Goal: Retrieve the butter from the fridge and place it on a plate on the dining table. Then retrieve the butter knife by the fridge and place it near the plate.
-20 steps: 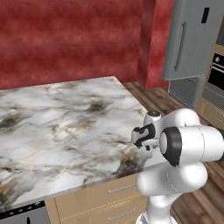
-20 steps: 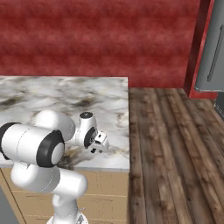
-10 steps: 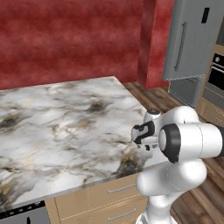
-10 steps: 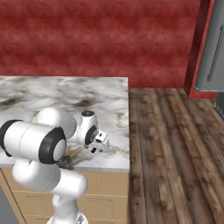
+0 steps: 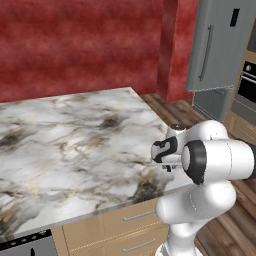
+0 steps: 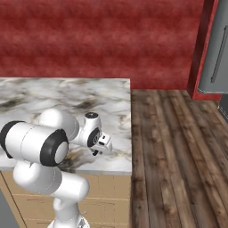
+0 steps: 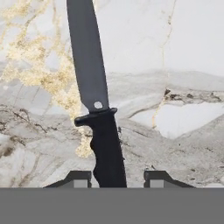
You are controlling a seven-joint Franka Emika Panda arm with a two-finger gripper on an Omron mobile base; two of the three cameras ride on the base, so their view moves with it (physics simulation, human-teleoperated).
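The butter knife lies flat on the marble dining table, its dark blade pointing away from the hand and its black handle toward it. My gripper hangs straight over the handle's end. One fingertip stands close to the handle's left side, and the other is a little apart on the right. The jaws are partly closed, not pressed on the handle. In the base views the gripper points down at the near corner of the dining table. The grey fridge stands far back.
The table's edge runs just beside the hand, with cabinet drawers under it and wooden floor beyond. A built-in black oven sits next to the fridge. A red wall closes the back.
The arm has kept its place over the table's corner. The jaws have narrowed around the knife handle. The knife has not moved.
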